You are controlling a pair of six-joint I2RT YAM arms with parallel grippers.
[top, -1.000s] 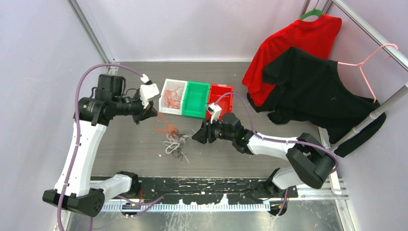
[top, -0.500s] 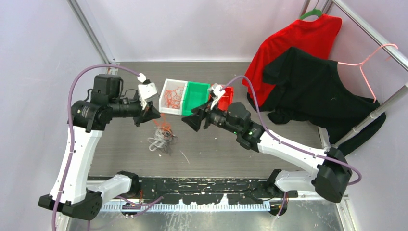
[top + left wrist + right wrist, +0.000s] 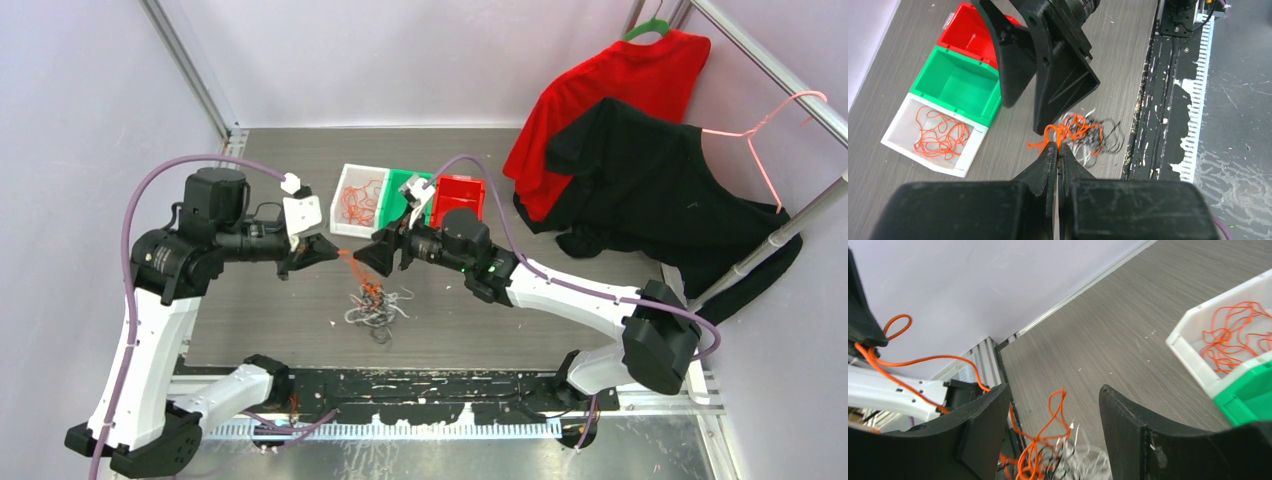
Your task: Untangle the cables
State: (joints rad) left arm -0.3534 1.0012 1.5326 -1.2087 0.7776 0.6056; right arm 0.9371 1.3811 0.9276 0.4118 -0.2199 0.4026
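- The cables [image 3: 373, 306] [image 3: 1087, 134] hung in one loose clump of orange, white and black strands above the table [image 3: 270, 300], in front of the bins and below the gap between the two end effectors.
- One orange strand [image 3: 349, 259] [image 3: 923, 361] rose from the clump, tilted up to the left end effector [image 3: 336, 250] [image 3: 1057, 150] [image 3: 874, 341]. Its fingers were pressed together, pinching that strand, with a small loop sticking out past the tips.
- The right end effector [image 3: 374, 256] [image 3: 1024, 118] [image 3: 1053, 395] hung just beside the left one, tip facing tip, above the clump. Its fingers were spread and gripped nothing.
- In the right wrist view another orange loop [image 3: 1058, 407] stood up from the clump into the gap between those spread fingers; whether it touched them I cannot tell.
- Behind the clump stood a white bin [image 3: 340, 205] [image 3: 964, 161] holding separate orange strands [image 3: 362, 203] [image 3: 940, 135] [image 3: 1238, 335], then a green bin [image 3: 400, 190] [image 3: 958, 85] and a red bin [image 3: 462, 192] [image 3: 968, 35], side by side and touching.
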